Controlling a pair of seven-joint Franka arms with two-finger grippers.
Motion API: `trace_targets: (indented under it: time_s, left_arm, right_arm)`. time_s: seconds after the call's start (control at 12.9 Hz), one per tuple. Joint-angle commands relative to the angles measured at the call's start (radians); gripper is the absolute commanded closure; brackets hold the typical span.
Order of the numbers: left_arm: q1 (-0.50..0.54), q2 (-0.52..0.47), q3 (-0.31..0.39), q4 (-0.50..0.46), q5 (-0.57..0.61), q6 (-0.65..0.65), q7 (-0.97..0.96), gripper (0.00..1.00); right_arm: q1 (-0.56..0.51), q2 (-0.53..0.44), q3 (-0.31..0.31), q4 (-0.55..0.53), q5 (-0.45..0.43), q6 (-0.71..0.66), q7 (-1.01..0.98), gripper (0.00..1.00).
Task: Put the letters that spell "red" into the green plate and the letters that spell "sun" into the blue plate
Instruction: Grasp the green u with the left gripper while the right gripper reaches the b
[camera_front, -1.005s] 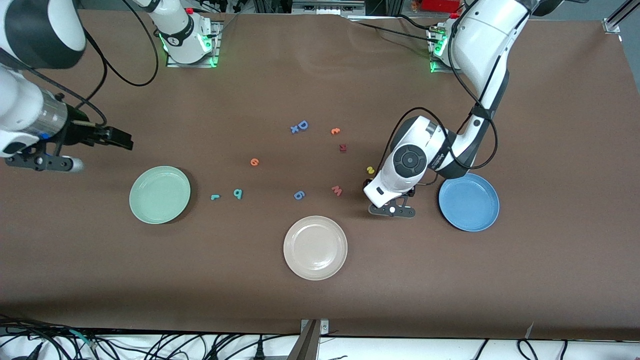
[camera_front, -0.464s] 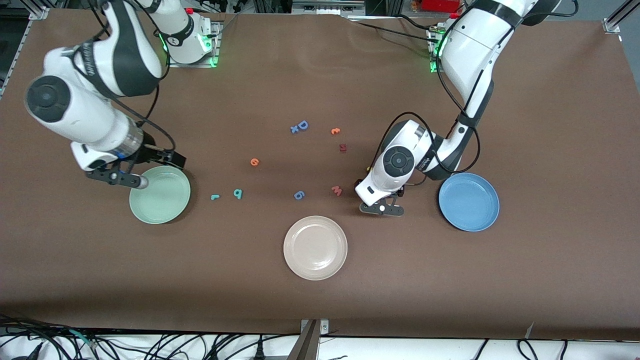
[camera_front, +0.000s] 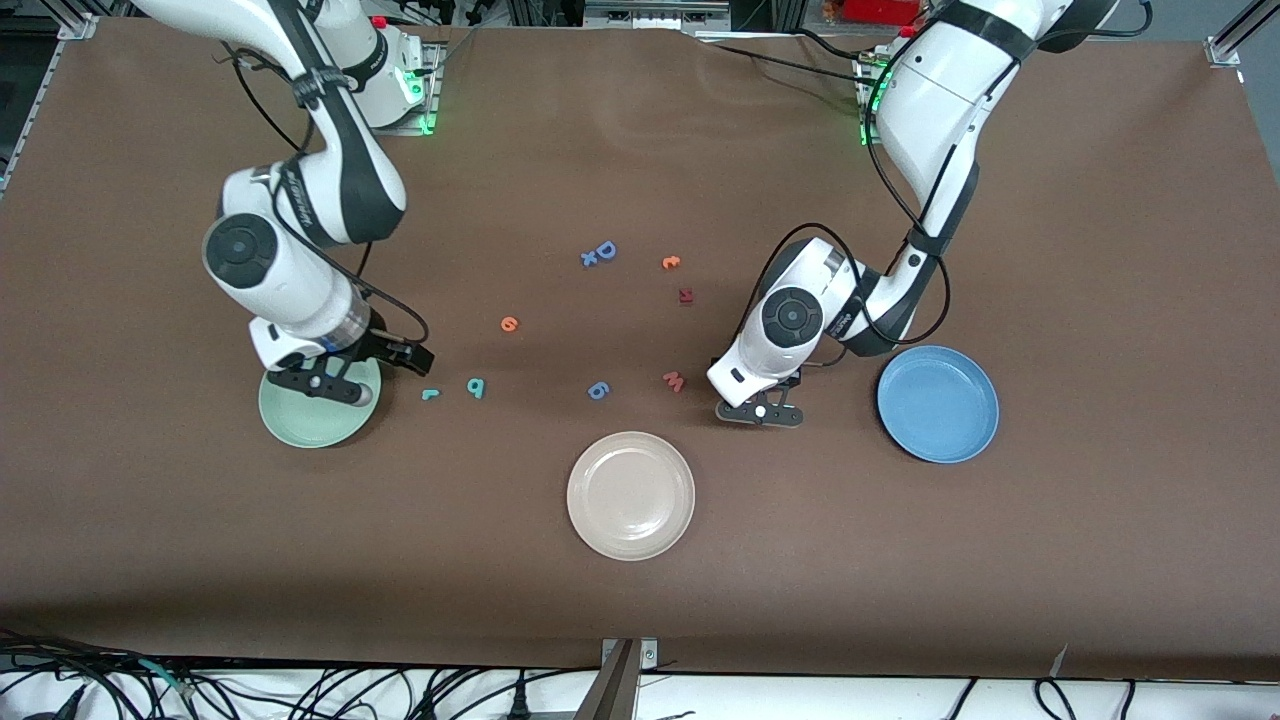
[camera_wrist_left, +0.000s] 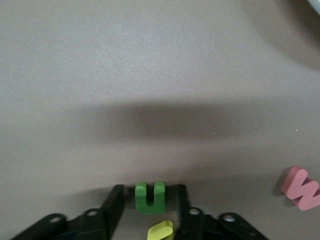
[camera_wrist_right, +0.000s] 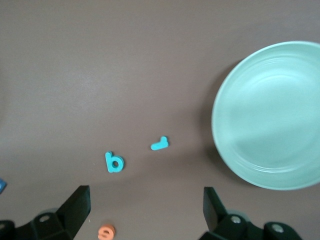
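A green "n" (camera_wrist_left: 150, 196) lies on the brown table between the fingers of my left gripper (camera_wrist_left: 149, 192), which stand close on either side with a thin gap. A yellow letter (camera_wrist_left: 160, 231) lies just beside it. This left gripper (camera_front: 758, 412) is low at the table between the pink "w" (camera_front: 673, 381) and the blue plate (camera_front: 938, 403). My right gripper (camera_front: 322, 385) hangs open and empty over the green plate's (camera_front: 310, 422) rim. The teal "r" (camera_front: 430, 394), teal "d" (camera_front: 476, 387) and orange "e" (camera_front: 509, 323) lie beside that plate.
A cream plate (camera_front: 630, 495) sits nearest the front camera. A blue round letter (camera_front: 597, 390), a blue pair (camera_front: 600, 252), a small orange letter (camera_front: 671, 262) and a dark red piece (camera_front: 686, 295) lie mid-table.
My right arm has swung in from its end of the table to the green plate's rim. The left gripper has shifted slightly toward the pink "w", and its jaws have narrowed around the "n".
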Motion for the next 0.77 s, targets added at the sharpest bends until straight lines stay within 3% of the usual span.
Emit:
trace_targets:
  time_s: [0.0,0.31,0.7]
  left_arm:
    - [-0.003,-0.007,0.005,-0.008,-0.024,0.01,-0.004,1.0]
    - [0.015,-0.039,0.007,0.01,-0.024,-0.015,0.007,1.0]
    - [0.066,-0.069,0.007,0.07,-0.018,-0.139,0.094,1.0]
  right_arm:
    - [0.033,0.067,-0.005,0.001,0.01,0.092,0.062,0.0]
    - [0.081,0.146,-0.005,0.005,0.011,0.194,0.213,0.0]
    - [0.11,0.216,-0.007,0.012,0.01,0.253,0.285,0.0]
